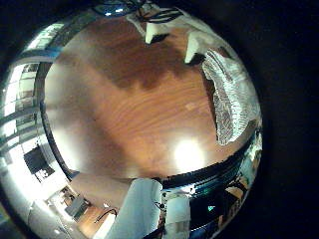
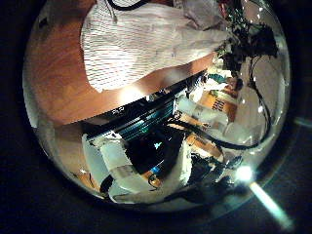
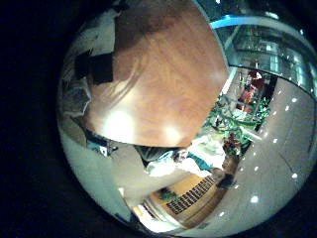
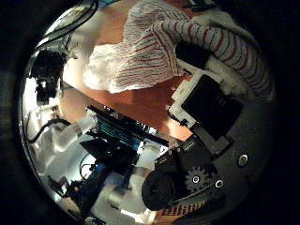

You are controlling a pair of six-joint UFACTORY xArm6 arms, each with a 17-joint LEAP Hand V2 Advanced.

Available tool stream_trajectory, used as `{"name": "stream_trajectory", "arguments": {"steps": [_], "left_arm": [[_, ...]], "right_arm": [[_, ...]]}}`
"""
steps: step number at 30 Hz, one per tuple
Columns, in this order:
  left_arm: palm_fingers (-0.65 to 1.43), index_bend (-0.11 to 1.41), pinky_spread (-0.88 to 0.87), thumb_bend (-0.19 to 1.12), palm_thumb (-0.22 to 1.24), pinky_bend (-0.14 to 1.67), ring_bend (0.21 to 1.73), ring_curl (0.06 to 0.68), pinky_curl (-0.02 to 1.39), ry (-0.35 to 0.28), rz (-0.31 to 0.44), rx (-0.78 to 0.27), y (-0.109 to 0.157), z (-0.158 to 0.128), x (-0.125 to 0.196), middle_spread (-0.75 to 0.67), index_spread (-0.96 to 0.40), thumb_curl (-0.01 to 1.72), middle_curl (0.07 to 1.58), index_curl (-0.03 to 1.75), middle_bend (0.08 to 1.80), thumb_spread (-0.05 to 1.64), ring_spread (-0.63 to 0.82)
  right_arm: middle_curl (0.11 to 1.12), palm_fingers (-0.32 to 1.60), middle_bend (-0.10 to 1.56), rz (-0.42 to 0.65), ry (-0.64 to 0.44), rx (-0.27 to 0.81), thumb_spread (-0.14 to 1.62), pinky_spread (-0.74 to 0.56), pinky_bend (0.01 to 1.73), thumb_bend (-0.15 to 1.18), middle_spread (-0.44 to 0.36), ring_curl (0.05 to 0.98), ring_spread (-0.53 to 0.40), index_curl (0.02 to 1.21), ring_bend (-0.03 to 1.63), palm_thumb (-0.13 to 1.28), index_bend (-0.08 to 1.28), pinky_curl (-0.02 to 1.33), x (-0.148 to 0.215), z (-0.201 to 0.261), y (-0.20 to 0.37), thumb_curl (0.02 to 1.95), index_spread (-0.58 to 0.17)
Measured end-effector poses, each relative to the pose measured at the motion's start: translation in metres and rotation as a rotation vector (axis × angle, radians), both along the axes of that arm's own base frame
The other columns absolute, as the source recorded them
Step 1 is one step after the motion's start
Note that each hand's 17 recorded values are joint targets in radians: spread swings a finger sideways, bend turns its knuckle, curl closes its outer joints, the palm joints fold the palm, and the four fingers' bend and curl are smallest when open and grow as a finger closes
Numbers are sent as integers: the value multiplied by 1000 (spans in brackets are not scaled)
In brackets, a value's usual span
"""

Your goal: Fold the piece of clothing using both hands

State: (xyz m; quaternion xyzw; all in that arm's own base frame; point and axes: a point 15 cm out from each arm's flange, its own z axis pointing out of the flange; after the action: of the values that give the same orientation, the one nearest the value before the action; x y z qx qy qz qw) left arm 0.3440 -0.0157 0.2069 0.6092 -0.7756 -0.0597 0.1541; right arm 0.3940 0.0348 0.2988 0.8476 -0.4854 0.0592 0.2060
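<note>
The right hand (image 4: 211,108) lies nearest the camera in its thumb side palm view: a black-and-white finger reaches in from the view's edge and sits right against a striped sleeve of the piece of clothing (image 4: 141,52). The sleeve arches over that finger, so the hand appears to have cloth draped on it or pinched by it, but how far the fingers are curled I cannot tell.

The clothing is a white garment with thin stripes, lying rumpled on the wooden table (image 1: 130,100). Taking the clothing as landmark, the right hand is touching it at the sleeve, while the left hand (image 1: 174,35) holds the garment too, only its outer pale fingertips free over bare table. In the left thumb side palm view the clothing (image 2: 146,39) spreads broadly across the table and runs up to its edge.

So neither hand is the nearer. My judgement is that the coming move depends on both hands moving the cloth on together.
</note>
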Motion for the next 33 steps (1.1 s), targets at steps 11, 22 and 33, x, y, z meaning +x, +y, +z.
{"name": "stream_trajectory", "arguments": {"steps": [11,22,33], "left_arm": [[96,178,510,-10,63,333,618,205,311,0,128,-37,66,1,-24,289,23,231,296,342,186,1320,469],[125,188,510,-7,93,308,600,196,305,-3,201,-25,108,1,-40,268,15,237,301,360,178,1342,461],[149,185,502,-10,98,287,591,191,300,10,173,-29,95,2,-45,246,13,239,302,376,181,1348,458]], "right_arm": [[837,1083,1280,198,-76,-153,943,-215,1284,-17,-139,775,-235,935,1338,1010,1039,827,13,35,100,715,-295],[827,1088,1282,238,-33,-94,941,-218,1268,-17,-140,787,-236,934,1328,1003,1038,854,4,14,167,729,-292],[829,1087,1285,130,-52,-64,955,-221,1260,-14,-142,796,-237,934,1322,994,1039,876,20,25,123,737,-291]]}}
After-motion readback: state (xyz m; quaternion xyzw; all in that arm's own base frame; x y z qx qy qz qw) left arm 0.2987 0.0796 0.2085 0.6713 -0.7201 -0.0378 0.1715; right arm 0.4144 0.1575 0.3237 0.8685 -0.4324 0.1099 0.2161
